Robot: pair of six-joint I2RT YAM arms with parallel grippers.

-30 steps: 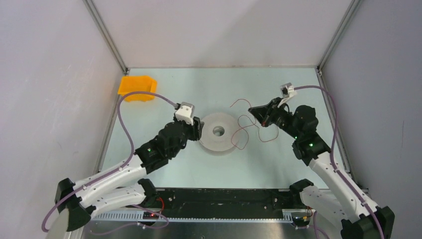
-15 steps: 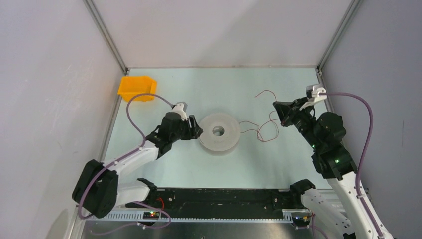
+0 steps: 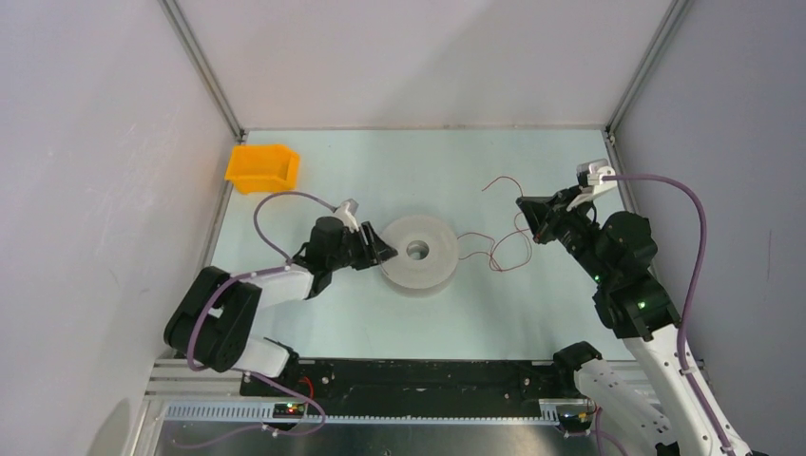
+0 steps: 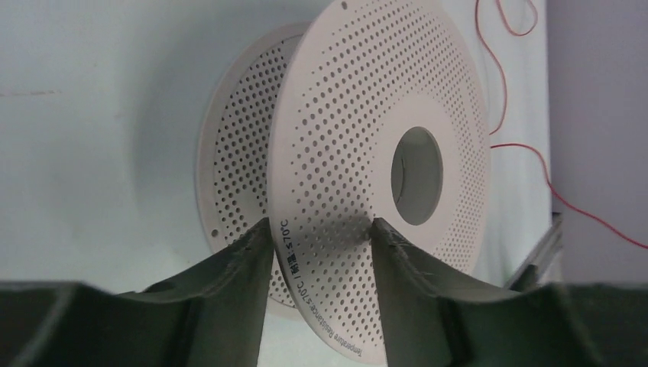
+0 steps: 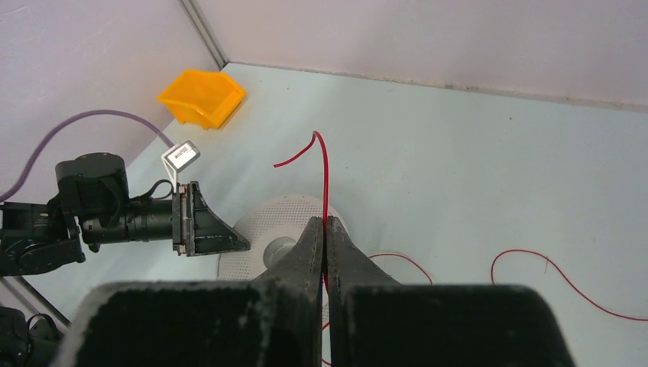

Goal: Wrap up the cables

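Cables (image 5: 324, 176) in loose loops on tabletop (image 3: 380, 161) at 3 o'clock of spool (image 3: 418, 252); one strand pinched in right claw (image 5: 325, 223), raised, probably for winding. Left claw (image 3: 378, 254) spread astride spool rim at 9 o'clock, likely steadying.

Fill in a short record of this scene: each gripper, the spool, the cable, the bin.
Left gripper: fingers straddle one flange rim of the spool; grip unclear
Right gripper: shut on the red cable
Spool: lying flat, nothing visibly wound on it
Cable slack: loose curls on the table, right of the spool
Orange bin: far-left corner
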